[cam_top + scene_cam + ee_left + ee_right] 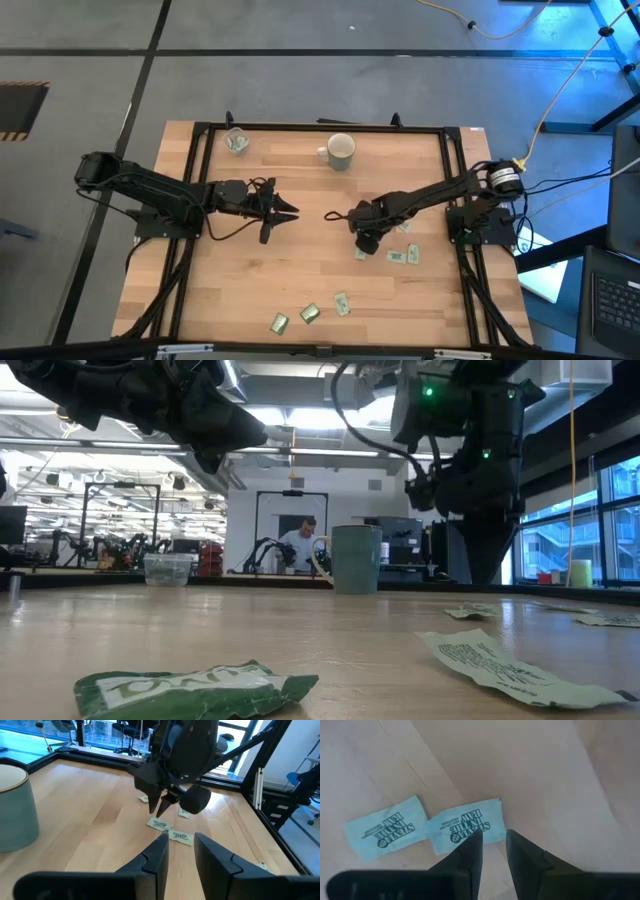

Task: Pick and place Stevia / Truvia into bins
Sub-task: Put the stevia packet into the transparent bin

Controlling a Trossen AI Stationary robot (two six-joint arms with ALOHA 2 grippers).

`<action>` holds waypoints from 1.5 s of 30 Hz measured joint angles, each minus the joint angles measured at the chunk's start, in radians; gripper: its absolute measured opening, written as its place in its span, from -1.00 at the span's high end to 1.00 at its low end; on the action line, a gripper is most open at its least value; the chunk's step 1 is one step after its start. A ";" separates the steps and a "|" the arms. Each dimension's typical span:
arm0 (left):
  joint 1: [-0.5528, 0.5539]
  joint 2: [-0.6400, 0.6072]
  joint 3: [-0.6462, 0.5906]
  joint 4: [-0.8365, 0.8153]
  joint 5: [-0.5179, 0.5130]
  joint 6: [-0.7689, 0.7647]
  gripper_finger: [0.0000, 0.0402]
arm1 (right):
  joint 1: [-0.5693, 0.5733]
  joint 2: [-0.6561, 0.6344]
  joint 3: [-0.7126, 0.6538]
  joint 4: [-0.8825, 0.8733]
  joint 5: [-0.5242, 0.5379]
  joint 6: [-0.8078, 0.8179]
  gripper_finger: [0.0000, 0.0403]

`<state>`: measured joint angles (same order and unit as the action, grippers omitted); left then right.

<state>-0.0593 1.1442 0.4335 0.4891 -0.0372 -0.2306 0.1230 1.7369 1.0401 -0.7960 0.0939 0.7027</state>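
1. the step in hand looks like a pick: the right gripper (492, 851) hangs just over the table, its two fingers a narrow gap apart, nothing between them, their tips at the near edge of a stevia sachet (463, 825) with a second sachet (387, 829) just beside it.
2. in the high view the right gripper (365, 243) sits right of centre, with loose sachets (403, 256) below and right of it and three more (310, 313) near the bottom edge.
3. the left gripper (179, 854) waits left of centre in the high view, fingers narrowly parted and empty, pointing at the right arm.
4. the bins stand along the top of the table: the clear cup (237, 140) at upper left, with something green inside, and the mug (340, 151) at upper centre.
5. the next move likely calls for the fingers to straddle one sachet's edge; flat paper gives little to catch, and the neighbour may come too.
6. bare wood lies between the right gripper and the mug; the left arm is close on the way, and the table's black frame (448, 160) runs near the right arm's base.
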 joint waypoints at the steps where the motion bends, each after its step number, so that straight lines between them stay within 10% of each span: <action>1: 0.000 0.000 0.000 0.000 0.000 0.000 0.57 | 0.000 0.008 0.000 0.001 -0.002 0.000 0.56; 29: 0.000 0.000 0.000 -0.024 -0.059 -0.001 0.57 | 0.002 0.093 0.014 0.011 0.008 -0.084 0.96; 45: 0.016 0.000 0.000 -0.022 -0.201 -0.272 0.55 | 0.003 0.085 0.259 0.036 0.491 -0.449 0.99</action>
<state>-0.0431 1.1446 0.4335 0.4670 -0.2377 -0.5025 0.1256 1.8217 1.2986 -0.7598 0.5854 0.2532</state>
